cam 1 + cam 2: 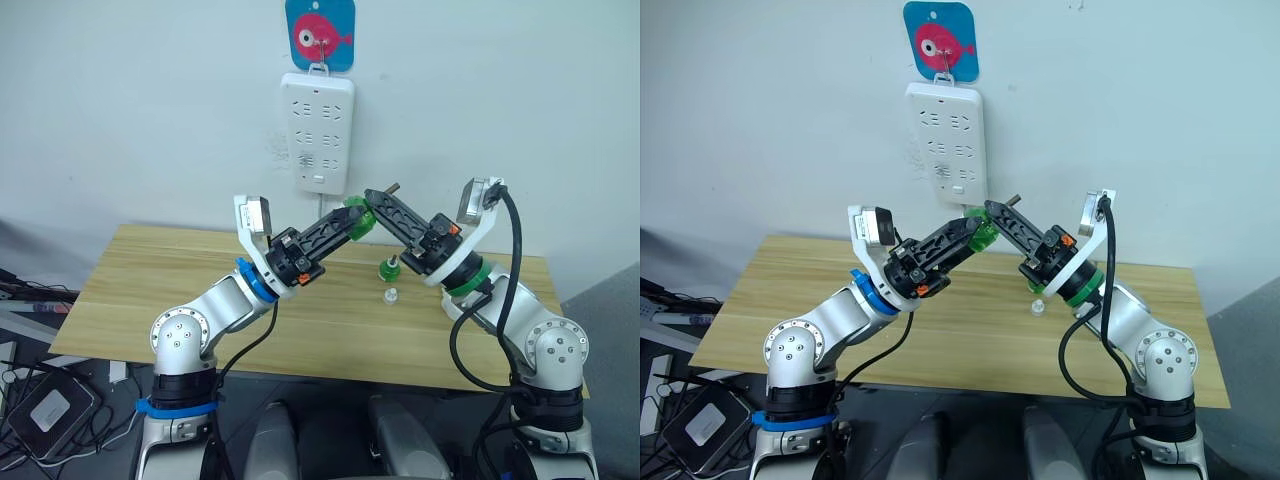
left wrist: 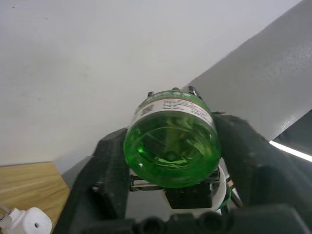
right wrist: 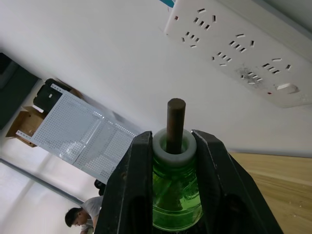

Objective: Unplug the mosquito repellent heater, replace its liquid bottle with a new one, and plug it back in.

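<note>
A green liquid bottle (image 1: 356, 217) with a brown wick (image 3: 175, 119) hangs in the air over the table, below the wall strip. My left gripper (image 1: 352, 222) is shut on its body, and the left wrist view shows its round base (image 2: 170, 146). My right gripper (image 1: 378, 202) is shut on its white neck (image 3: 174, 151). A second green bottle (image 1: 388, 268) stands on the table under the right gripper, with a small white piece (image 1: 390, 295) in front of it. The white mosquito repellent heater (image 2: 27, 222) lies on the wood.
A long white power strip (image 1: 316, 132) hangs on the wall from a pink fish hook (image 1: 320, 35), with nothing plugged into it. The wooden table (image 1: 150, 280) stands against the wall. Black boxes and cables (image 1: 50, 405) lie on the floor at the left.
</note>
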You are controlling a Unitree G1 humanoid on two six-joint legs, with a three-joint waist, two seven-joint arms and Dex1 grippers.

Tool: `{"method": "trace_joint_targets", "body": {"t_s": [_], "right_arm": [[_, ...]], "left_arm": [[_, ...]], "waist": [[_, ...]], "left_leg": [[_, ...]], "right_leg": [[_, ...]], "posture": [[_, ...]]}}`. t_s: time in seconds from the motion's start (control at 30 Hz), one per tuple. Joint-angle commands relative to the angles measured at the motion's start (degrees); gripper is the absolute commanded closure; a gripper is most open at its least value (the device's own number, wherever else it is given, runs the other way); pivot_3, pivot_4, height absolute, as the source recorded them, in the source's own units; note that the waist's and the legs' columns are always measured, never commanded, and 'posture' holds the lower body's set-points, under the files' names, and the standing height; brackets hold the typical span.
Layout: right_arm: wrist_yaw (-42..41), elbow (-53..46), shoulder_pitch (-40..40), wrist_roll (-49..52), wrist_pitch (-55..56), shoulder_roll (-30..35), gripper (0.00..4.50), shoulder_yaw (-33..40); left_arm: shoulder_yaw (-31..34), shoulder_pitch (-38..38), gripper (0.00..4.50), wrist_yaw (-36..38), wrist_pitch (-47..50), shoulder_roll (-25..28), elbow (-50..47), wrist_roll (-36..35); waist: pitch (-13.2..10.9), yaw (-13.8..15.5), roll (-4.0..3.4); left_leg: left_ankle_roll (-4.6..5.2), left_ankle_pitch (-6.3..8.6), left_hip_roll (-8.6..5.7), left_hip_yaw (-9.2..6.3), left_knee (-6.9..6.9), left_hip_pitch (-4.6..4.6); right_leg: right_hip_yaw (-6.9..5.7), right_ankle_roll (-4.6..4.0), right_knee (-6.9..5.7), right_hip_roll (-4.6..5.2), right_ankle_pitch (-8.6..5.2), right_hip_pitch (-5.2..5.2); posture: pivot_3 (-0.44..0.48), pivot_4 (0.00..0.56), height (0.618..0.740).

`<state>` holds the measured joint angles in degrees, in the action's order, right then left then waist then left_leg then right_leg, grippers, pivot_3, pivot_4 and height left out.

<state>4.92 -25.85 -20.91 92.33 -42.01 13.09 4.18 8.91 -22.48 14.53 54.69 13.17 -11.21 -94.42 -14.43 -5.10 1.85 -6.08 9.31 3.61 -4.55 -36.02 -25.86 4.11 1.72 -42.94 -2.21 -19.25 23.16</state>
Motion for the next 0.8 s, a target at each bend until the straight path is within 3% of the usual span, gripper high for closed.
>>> {"method": "trace_joint_targets", "body": {"t_s": [0.03,0.2,0.4,0.5,0.57,0.7,0.8], "right_arm": [[-0.40,-2.17,0.17,0.42,0.37,0.76,3.67,-0.20],[-0.73,-2.35,0.51,1.02,-0.19,2.01,3.67,-0.76],[-0.99,0.80,0.97,-2.76,-0.02,7.91,1.70,2.72],[-2.87,2.73,2.68,-8.25,-2.31,15.35,0.65,4.51],[-6.72,2.68,5.12,-19.48,-3.89,23.88,0.00,2.04],[-11.12,4.73,8.81,-46.69,0.37,38.50,0.00,-7.91],[-12.04,4.85,7.73,-53.60,-2.45,41.21,0.00,-10.30]], "left_arm": [[-0.65,-0.23,2.16,1.43,0.07,-0.15,-1.88,-2.16],[-0.83,0.46,2.16,2.12,0.13,0.23,-2.08,-1.41],[-0.26,2.07,2.16,3.00,-0.13,2.12,-2.93,-0.24],[-0.14,3.95,2.16,4.46,0.39,4.51,-3.65,1.56],[0.08,5.09,2.16,5.34,0.11,6.16,-3.70,3.47],[-0.65,7.24,2.16,9.51,-0.50,9.91,-4.41,9.90],[-1.26,8.60,2.16,12.23,-0.93,11.50,-5.39,13.65]], "waist": [[0.00,0.00,0.00],[0.00,0.00,0.00],[0.00,0.04,0.00],[0.00,0.13,0.00],[-0.01,0.20,-0.02],[-0.03,0.30,-0.04],[-0.04,-0.09,-0.05]], "left_leg": [[0.00,0.00,0.00,0.00,0.00,0.00],[0.00,0.00,0.00,0.00,0.01,0.00],[0.00,0.00,-0.01,0.02,0.01,0.00],[0.00,0.00,-0.01,0.02,0.03,0.00],[0.01,0.01,-0.01,0.06,0.06,0.00],[0.01,0.01,-0.02,0.11,0.09,0.01],[0.01,0.01,0.04,0.19,0.10,0.01]], "right_leg": [[0.00,0.00,0.00,0.00,0.00,0.00],[0.00,0.00,0.01,0.00,0.00,0.00],[0.03,0.00,0.03,0.00,0.00,0.01],[0.03,0.00,0.06,0.00,0.00,0.00],[0.06,0.01,0.09,0.00,-0.01,0.01],[0.13,0.01,0.21,0.00,-0.02,0.04],[0.21,0.02,0.35,-0.04,-0.02,0.05]], "posture": [[-0.144,0.185,0.704],[-0.145,0.185,0.704],[-0.143,0.196,0.704],[-0.141,0.203,0.704],[-0.144,0.210,0.704],[-0.148,0.218,0.704],[-0.151,0.226,0.704]]}}
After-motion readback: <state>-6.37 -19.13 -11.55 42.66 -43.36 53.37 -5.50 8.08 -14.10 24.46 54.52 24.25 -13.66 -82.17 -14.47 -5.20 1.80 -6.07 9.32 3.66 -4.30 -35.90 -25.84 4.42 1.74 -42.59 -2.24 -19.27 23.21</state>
